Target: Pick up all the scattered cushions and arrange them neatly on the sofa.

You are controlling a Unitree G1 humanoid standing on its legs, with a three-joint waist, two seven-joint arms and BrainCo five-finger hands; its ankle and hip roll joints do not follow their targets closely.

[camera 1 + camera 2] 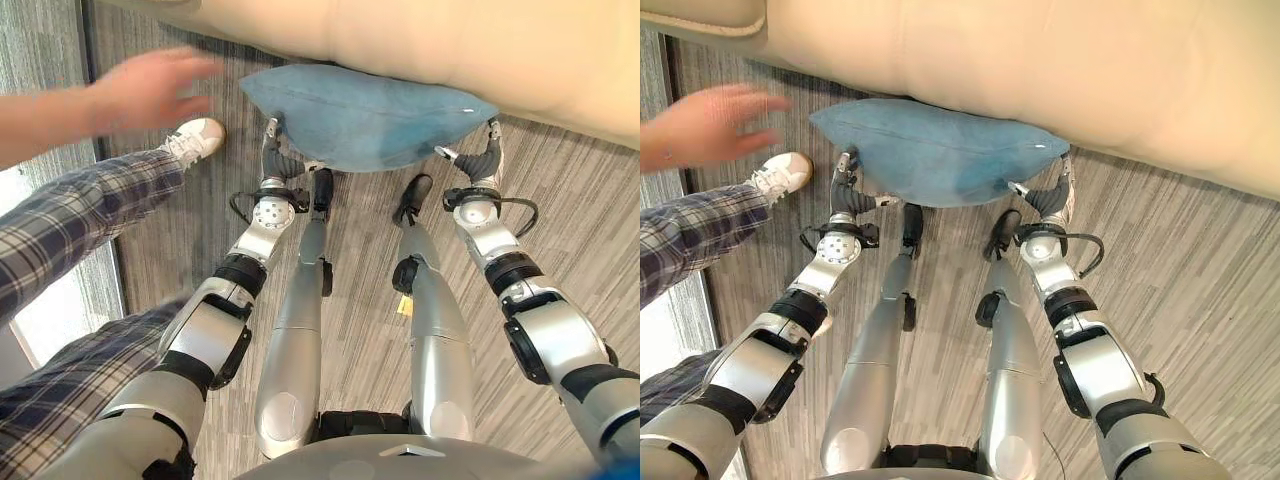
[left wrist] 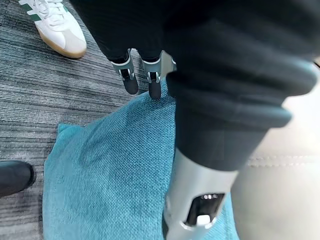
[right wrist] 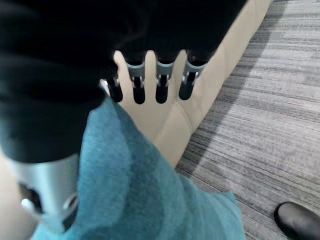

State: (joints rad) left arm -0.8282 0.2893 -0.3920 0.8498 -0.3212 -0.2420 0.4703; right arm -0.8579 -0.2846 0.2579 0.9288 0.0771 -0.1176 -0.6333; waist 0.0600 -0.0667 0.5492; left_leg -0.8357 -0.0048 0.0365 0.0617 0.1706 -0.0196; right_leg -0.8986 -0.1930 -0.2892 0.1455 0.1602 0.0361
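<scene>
1. Both arms are out in front, and a blue cushion (image 1: 365, 118) sits between the two hands, lifted off the grey striped carpet (image 1: 560, 240) and up against the front of the beige sofa (image 1: 480, 50).
2. Left hand (image 1: 272, 148) is at the cushion's left end. From its wrist camera the fingers (image 2: 131, 82) reach straight over the cushion's edge with dark tips pointing down, and the thumb (image 2: 195, 200) lies across the blue fabric on the near side. A flat press rather than a curled grip.
3. Right hand (image 1: 487, 150) mirrors it at the right end: fingers (image 3: 160, 90) extended past the cushion's edge toward the sofa, thumb (image 3: 50, 195) against the fabric.
4. So the cushion is squeezed between two open hands, its far long edge touching the sofa.
5. Off to the robot's left is a person in plaid trousers (image 1: 70, 240), one hand (image 1: 150, 90) stretched out above the carpet, a white shoe (image 1: 197, 138) near the left hand.
</scene>
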